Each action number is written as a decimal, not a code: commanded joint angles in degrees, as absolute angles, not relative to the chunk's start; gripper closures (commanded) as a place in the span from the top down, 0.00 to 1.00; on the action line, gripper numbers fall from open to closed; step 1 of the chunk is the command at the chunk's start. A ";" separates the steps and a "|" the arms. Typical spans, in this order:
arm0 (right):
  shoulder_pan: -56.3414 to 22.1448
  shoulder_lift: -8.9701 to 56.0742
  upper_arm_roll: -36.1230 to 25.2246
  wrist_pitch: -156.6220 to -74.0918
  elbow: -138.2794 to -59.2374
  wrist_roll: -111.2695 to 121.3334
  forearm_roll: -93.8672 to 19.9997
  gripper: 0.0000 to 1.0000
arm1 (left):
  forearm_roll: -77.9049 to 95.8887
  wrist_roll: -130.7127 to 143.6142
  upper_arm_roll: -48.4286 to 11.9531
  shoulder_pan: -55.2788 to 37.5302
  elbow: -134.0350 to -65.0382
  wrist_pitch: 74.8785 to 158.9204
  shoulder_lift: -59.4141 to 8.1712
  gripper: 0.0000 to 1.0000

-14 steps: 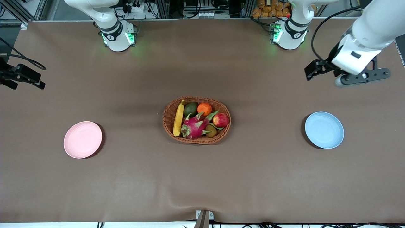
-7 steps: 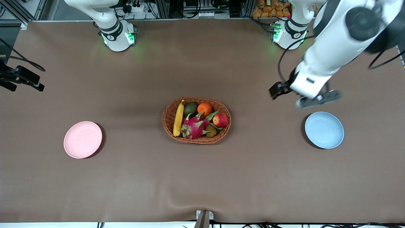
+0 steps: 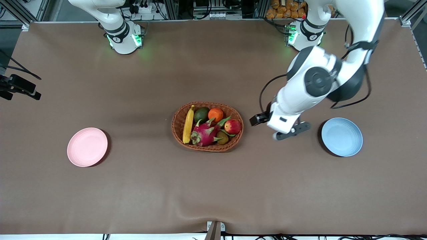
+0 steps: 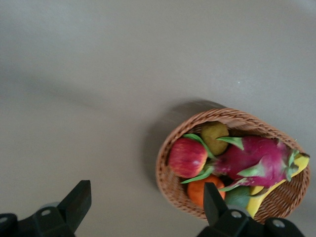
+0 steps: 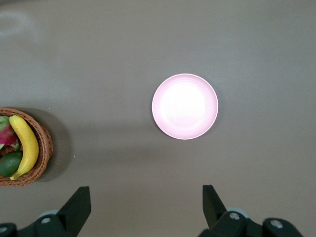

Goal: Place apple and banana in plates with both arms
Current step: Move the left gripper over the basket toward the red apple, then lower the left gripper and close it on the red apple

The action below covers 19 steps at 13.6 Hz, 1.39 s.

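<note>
Your left hand (image 3: 289,130) has swung in from left arm's end of worktop; now over bare worktop between basket (image 3: 207,126) and blue plate (image 3: 342,136), fingers wide, empty. Apple (image 3: 232,126) and banana (image 3: 188,124) untouched in basket; apple on side toward left arm. Judgement: reach for apple under way. Right hand (image 5: 143,212) high over worktop near pink plate (image 3: 87,146), wide, empty, barely shifted. Both plates empty.

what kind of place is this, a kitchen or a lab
Most likely a robotics lab: two white robot arms are mounted at a brown-covered table, with aluminium framing and cabling along its edge.
</note>
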State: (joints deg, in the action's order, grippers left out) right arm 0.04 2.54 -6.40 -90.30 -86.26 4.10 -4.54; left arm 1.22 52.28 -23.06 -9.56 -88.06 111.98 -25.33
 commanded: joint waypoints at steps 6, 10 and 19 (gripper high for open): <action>-2.10 2.55 -5.54 -90.00 -85.87 5.80 -5.45 1.00 | -5.53 58.62 -22.41 -16.34 -85.78 115.57 -32.95 1.00; -3.51 2.72 -5.54 -90.09 -86.04 5.80 -5.36 1.00 | -7.46 58.80 -20.40 -19.59 -85.78 120.93 -36.56 1.00; -7.73 2.90 -5.45 -88.95 -86.13 5.36 -5.36 1.00 | -8.26 60.56 -14.94 -26.19 -85.78 125.33 -40.78 1.00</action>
